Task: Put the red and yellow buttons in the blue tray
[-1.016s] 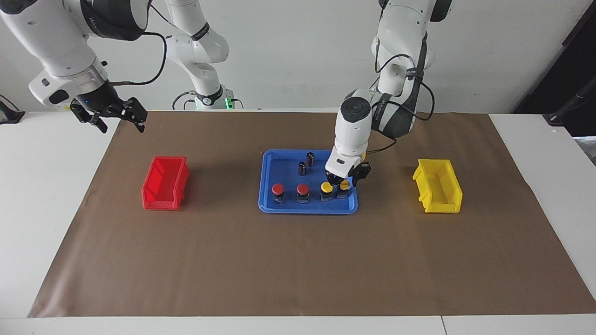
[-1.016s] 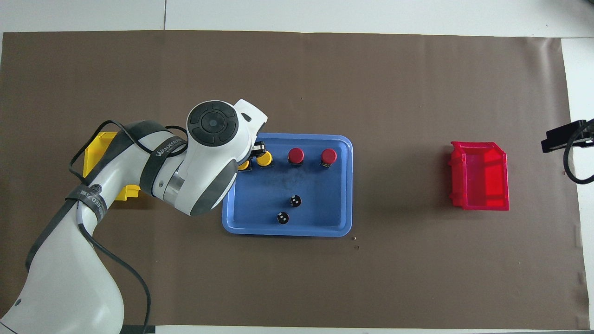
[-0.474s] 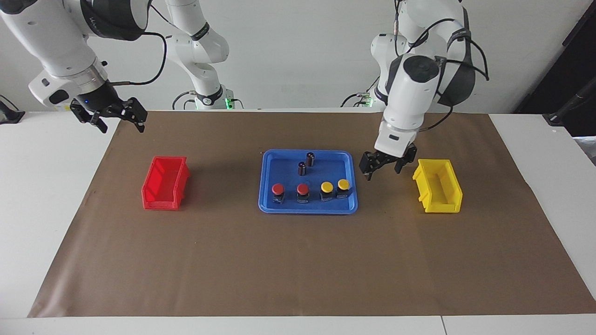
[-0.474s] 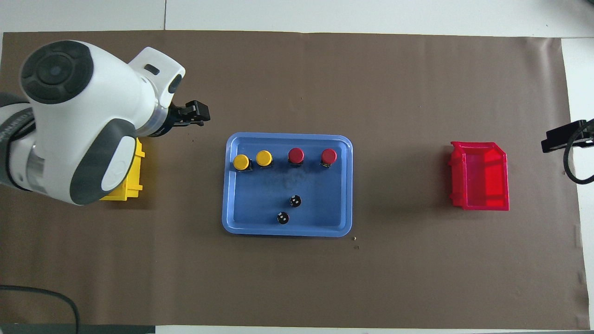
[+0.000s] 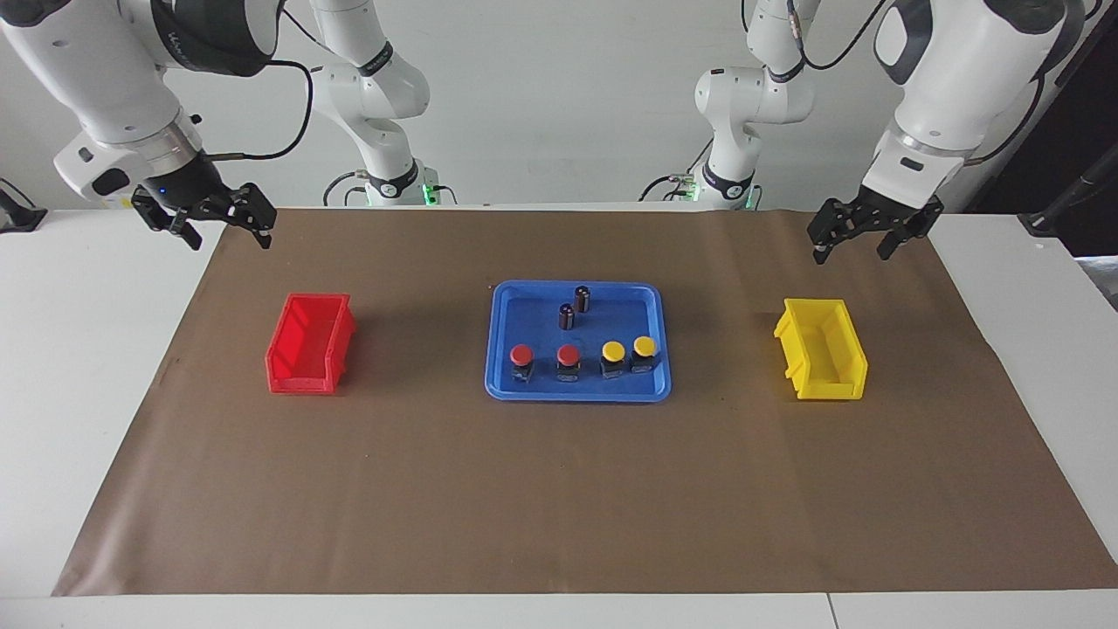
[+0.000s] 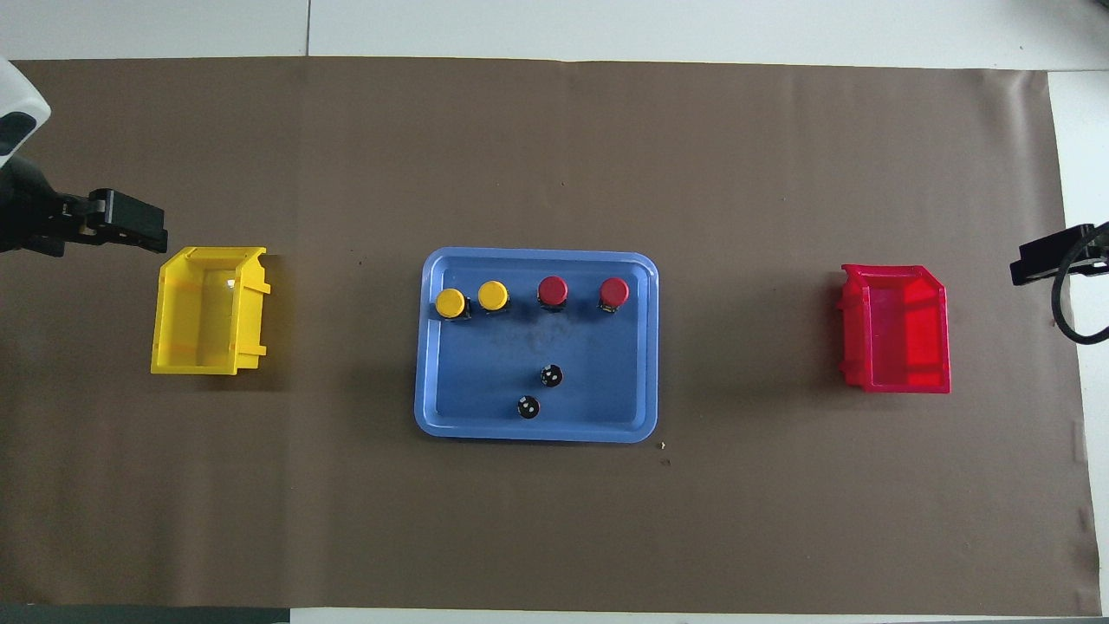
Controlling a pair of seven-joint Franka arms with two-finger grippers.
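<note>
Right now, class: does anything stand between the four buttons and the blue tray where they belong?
Nothing visible does. Both red buttons and both yellow buttons already stand in the blue tray, in a row. The left gripper and right gripper hang open and empty near the table's ends.

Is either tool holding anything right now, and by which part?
Nothing is held. The left tool and right tool are both open and empty, up at the table's ends.
</note>
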